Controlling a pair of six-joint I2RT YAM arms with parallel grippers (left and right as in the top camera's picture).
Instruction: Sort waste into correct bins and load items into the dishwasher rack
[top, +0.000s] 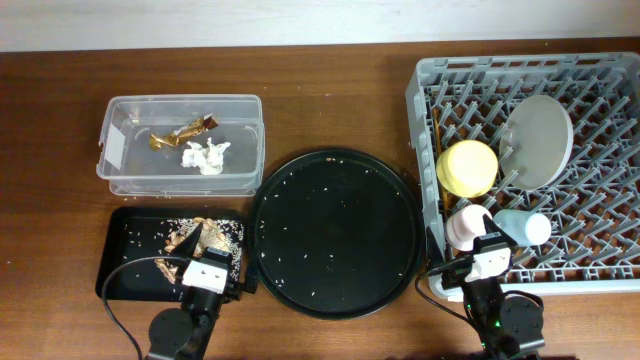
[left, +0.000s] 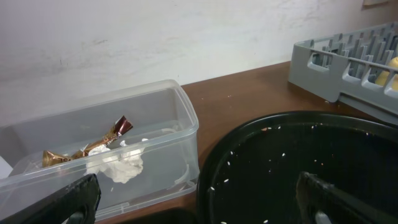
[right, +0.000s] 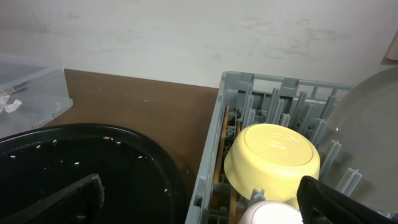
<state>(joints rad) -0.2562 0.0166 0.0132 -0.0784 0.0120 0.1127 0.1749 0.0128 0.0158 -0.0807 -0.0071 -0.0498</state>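
The grey dishwasher rack (top: 590, 150) holds the grey plate (top: 537, 140) on edge, the yellow bowl (top: 467, 167), the pink cup (top: 465, 226), the light blue cup (top: 523, 226) and wooden chopsticks (top: 438, 135) along its left wall. The clear tub (top: 185, 145) holds the gold-brown wrapper (top: 184, 131) and white tissue (top: 206, 156). The shallow black tray (top: 130, 265) holds brown food scraps (top: 195, 235) with rice. My left gripper (left: 199, 202) is open and empty near the front edge. My right gripper (right: 199, 199) is open and empty by the rack's front left corner (right: 211, 168).
A large round black tray (top: 335, 232) with scattered rice grains lies between the bins and the rack. It also shows in the left wrist view (left: 298, 162) and the right wrist view (right: 74, 168). A pale wall runs behind the table.
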